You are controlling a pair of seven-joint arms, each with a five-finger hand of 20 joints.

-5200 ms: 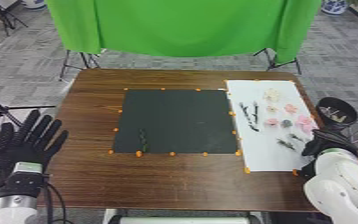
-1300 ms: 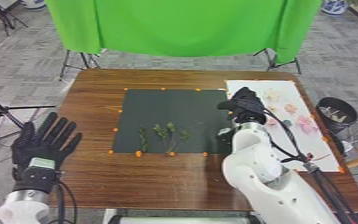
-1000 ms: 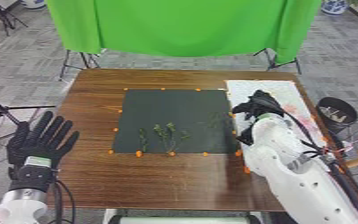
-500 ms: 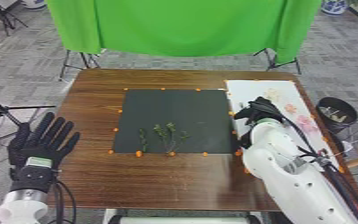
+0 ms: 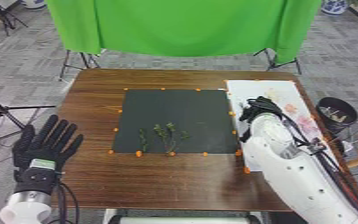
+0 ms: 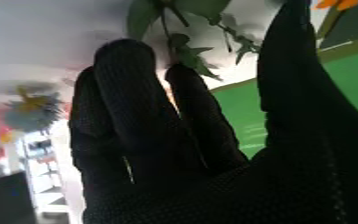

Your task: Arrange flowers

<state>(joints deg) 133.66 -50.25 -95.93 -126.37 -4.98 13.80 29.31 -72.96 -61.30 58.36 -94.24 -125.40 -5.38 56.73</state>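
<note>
Head view: black bin (image 5: 335, 105) off the surface's (image 5: 180, 182) right side, pale bits inside, too small to name. Green sprigs (image 5: 170, 135) on dark mat (image 5: 175, 107), near part; pink flowers (image 5: 290, 108) on white sheet (image 5: 257, 87), right. Right arm in from near right, right hand (image 5: 262, 106) over sheet's left part. Left hand (image 5: 35, 152) left of mat, fingers straight, spread, pointing far.

Right wrist view: right hand part open, fingers curled together, thumb well apart. Green leaves (image 6: 193, 56) at fingertips; cannot tell if held or just touching.
</note>
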